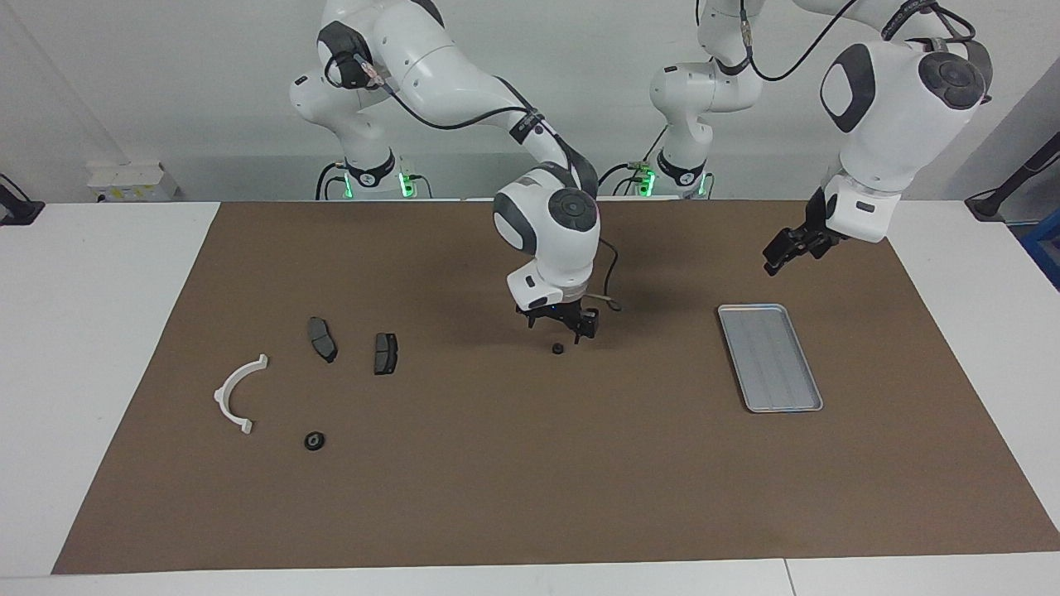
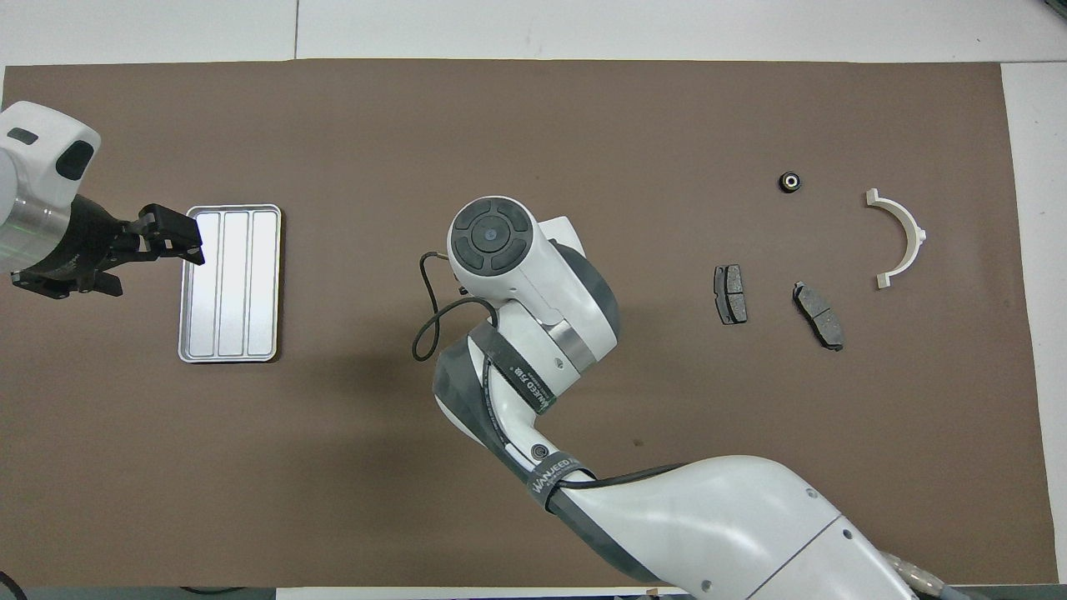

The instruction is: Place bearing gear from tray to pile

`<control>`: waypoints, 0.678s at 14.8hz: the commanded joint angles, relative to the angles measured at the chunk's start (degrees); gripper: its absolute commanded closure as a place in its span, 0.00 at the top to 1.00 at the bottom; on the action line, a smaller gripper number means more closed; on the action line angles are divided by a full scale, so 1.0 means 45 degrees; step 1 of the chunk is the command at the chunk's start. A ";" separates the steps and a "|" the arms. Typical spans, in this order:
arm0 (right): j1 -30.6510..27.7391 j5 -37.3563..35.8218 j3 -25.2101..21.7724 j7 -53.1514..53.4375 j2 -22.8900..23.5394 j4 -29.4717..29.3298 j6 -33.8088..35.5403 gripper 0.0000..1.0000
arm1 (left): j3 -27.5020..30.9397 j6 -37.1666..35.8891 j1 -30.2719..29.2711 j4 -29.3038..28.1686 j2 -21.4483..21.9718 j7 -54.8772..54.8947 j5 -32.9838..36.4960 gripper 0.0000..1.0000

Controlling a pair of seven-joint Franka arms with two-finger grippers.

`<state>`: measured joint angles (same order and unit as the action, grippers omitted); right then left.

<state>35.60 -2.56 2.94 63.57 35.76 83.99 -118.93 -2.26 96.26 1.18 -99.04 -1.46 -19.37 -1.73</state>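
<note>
Gear (image 1: 558, 348) on table (image 1: 530, 497), just below right gripper (image 1: 563, 324), at its six o'clock; jaws apart, clamped on nothing. Left gripper (image 1: 785, 251) jaws: open.

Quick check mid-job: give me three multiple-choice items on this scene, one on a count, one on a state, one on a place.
1. How many brake pads lie on the table? A one; B four; C two.
2. The tray holds: A nothing; B a white bracket; C a brake pad.
3. The gear under the right hand lies: A on the tray; B on a brake pad; C on the brown mat, mid-table.

C: two dark pads lie side by side.
A: its ridged floor is bare.
C: it sits on mat between tray and pads, under the open fingers. The left hand waits by the tray.
</note>
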 commanded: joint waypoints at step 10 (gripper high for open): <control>-0.0021 -0.0290 -0.0010 0.0366 0.0296 0.0945 -0.1404 0.97 | -0.0299 0.0111 -0.0398 -0.1311 0.1165 0.1022 -0.0144 1.00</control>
<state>35.63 -2.69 2.79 63.70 37.63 87.20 -124.93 -2.95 94.87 0.19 -102.94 2.21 -15.88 -1.75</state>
